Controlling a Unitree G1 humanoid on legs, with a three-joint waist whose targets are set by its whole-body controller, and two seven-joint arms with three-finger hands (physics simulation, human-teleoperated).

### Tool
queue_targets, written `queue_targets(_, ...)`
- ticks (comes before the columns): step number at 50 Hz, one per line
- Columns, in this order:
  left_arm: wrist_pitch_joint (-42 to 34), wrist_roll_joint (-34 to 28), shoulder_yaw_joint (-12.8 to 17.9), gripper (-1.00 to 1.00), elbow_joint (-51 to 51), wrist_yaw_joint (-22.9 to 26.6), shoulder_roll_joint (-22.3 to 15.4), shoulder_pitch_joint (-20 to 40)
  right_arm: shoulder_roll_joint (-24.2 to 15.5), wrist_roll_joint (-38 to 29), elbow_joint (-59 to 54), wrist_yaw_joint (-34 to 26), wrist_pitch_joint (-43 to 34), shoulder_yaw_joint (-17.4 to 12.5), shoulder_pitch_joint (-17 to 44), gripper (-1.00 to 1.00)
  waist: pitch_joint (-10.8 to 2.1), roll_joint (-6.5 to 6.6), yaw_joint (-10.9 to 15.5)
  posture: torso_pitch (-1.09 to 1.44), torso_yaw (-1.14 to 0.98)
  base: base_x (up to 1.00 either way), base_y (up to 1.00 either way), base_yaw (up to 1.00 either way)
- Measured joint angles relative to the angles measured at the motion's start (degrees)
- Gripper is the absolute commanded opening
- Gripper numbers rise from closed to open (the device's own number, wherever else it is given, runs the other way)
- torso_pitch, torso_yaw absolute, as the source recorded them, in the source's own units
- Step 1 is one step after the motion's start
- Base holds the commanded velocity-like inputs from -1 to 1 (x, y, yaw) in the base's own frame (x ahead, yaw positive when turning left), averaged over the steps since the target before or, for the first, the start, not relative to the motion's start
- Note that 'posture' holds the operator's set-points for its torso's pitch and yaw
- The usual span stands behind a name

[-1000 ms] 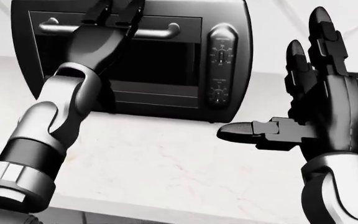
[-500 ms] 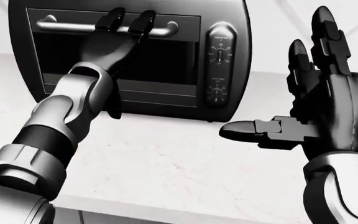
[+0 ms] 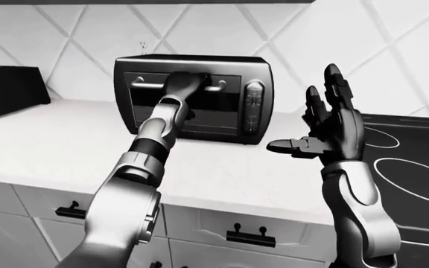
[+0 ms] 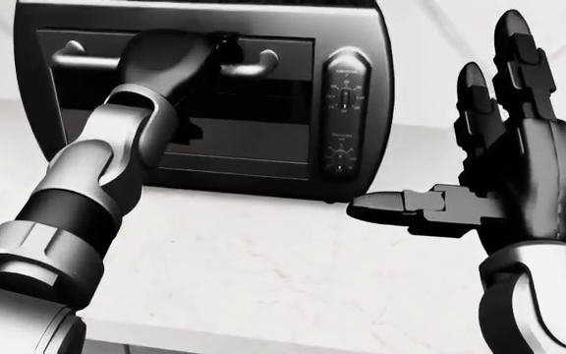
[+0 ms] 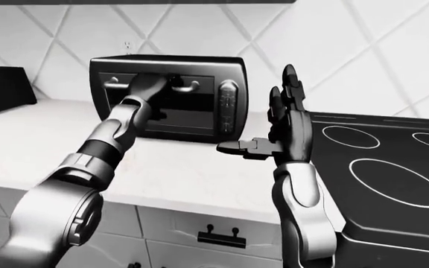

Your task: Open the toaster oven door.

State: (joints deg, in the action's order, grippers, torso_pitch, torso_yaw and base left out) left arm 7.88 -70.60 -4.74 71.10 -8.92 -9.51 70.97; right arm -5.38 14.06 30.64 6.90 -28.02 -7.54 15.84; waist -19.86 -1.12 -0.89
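The black toaster oven (image 4: 361, 173) stands on the counter in the upper half of the head view, its glass door (image 4: 258, 103) looking shut or barely tipped. My left hand (image 4: 204, 48) reaches up from the lower left. Its back faces the camera and its fingers (image 4: 226, 40) curl round the middle of the door's bar handle (image 4: 258, 66). My right hand (image 4: 450, 140) is raised to the right of the oven, fingers spread and upright, thumb pointing left, holding nothing and touching nothing.
Two dials (image 4: 344, 90) sit on the oven's right panel. A black cooktop (image 3: 416, 162) lies on the right and a black appliance (image 3: 6, 89) on the far left of the pale counter (image 3: 65, 139). Drawers (image 3: 251, 234) run below, a tiled wall behind.
My left hand has closed its fingers round the handle, where before they only lay across it. The handle sits slightly lower in view. The right hand has not moved.
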Motion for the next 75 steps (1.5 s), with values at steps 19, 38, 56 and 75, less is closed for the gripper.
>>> queue_targets(19,-6.81,-0.93,-0.41,-0.23,-4.83,6.27,-0.41,-3.88,-0.1,0.2,-0.19,-0.05,0.91,-0.32,-0.75,1.0,-0.01,0.34,-0.39,-0.47,0.0,0.0,0.0,0.0)
queue_targets(38,-9.98,-0.12,1.13,0.05,-33.91,18.94,0.04,-25.69,0.15,0.27,1.12,0.31,0.04,-0.11,-1.16,1.0,1.71,0.29,0.58,-0.47,0.0,0.0,0.0,0.0)
queue_targets(56,-12.23,-0.52,2.61,0.39,-59.85,32.78,0.76,-43.03,0.26,0.13,-0.06,0.17,0.72,-0.21,-1.64,1.0,1.66,0.37,1.13,-0.47,0.0,0.0,0.0,0.0)
queue_targets(75,-10.64,-0.97,4.41,0.4,-83.35,45.67,1.65,-56.13,0.41,-0.02,0.24,0.46,1.0,-0.25,-2.02,1.0,0.21,1.19,0.06,-0.47,0.0,0.0,0.0,0.0)
